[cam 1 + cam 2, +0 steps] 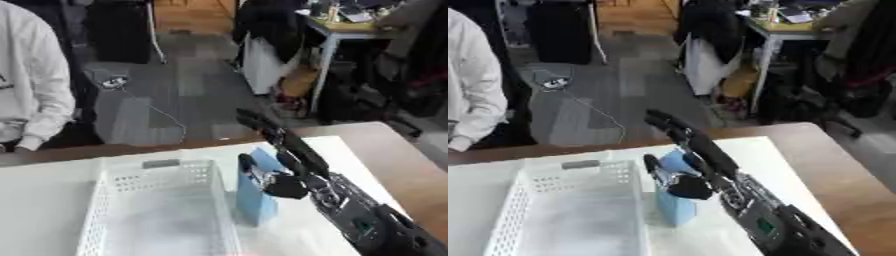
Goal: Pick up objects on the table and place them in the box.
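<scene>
The right hand (293, 172) comes in from the lower right and reaches, still open, around a light blue pouch (255, 200), thumb on the near face and fingers reaching up past its far side. The pouch stands upright with its lower edge at the white surface (39, 200), just beside the right wall of the box (101, 200), outside it. The box is a white perforated basket with a small grey tag on its far rim. The left hand shows in neither view. A person in a white sleeve sits at the far left edge.
</scene>
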